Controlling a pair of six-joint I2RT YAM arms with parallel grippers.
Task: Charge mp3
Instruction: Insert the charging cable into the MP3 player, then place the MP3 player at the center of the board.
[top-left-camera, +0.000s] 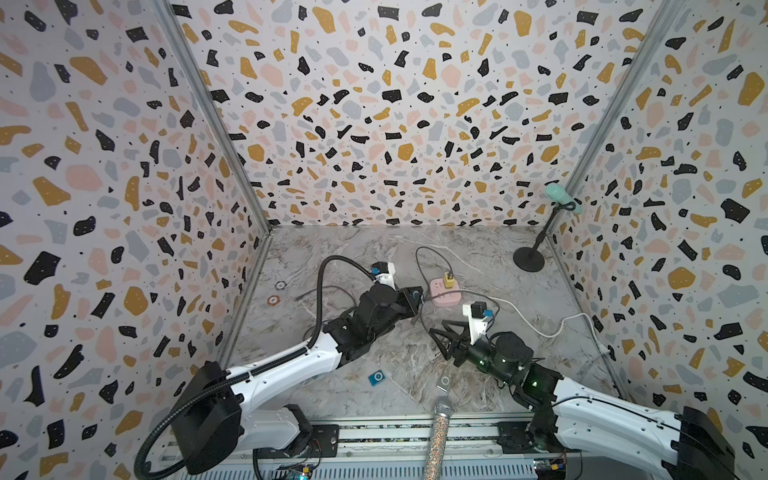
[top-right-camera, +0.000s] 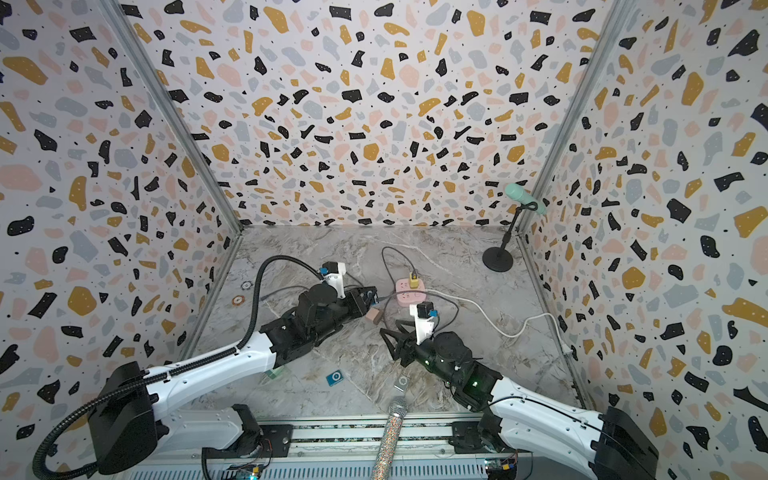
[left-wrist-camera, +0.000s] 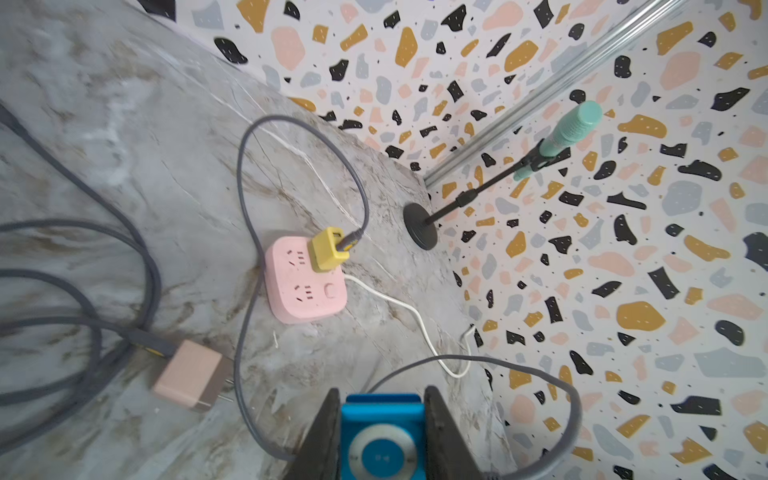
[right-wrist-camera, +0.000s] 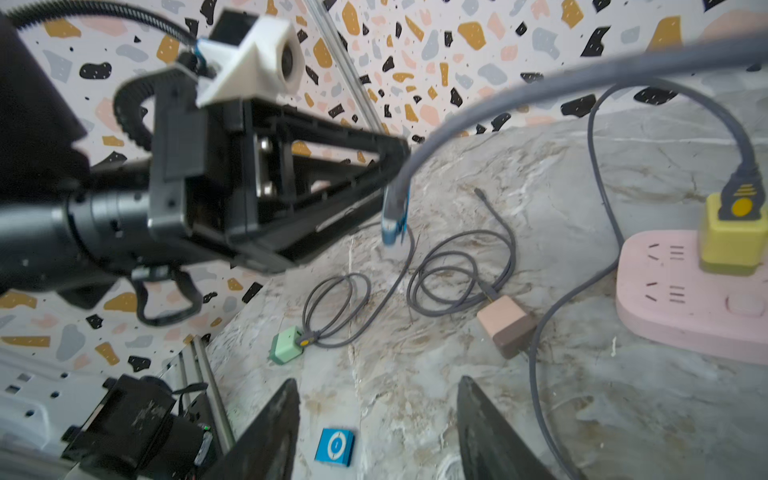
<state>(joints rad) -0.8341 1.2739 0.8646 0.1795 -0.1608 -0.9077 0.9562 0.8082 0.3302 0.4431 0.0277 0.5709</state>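
My left gripper (left-wrist-camera: 381, 391) is shut on a blue mp3 player (left-wrist-camera: 382, 440) with a white control ring, held above the table beside the pink power strip (top-left-camera: 444, 291). In the right wrist view a grey cable (right-wrist-camera: 540, 83) runs down to the top edge of that mp3 player (right-wrist-camera: 394, 220). The cable comes from a yellow charger (left-wrist-camera: 328, 249) plugged into the strip (left-wrist-camera: 307, 291). My right gripper (right-wrist-camera: 378, 381) stands open with nothing between its fingers, a little right of the left gripper (top-left-camera: 417, 296) in both top views.
A second blue mp3 player (top-left-camera: 377, 378) and a silver one (top-left-camera: 444, 384) lie near the front edge. A pink-brown charger (right-wrist-camera: 505, 324) and a green charger (right-wrist-camera: 286, 345) lie with coiled grey cables. A mic stand (top-left-camera: 528, 259) is back right, and a glitter microphone (top-left-camera: 439, 432) pokes in at the front.
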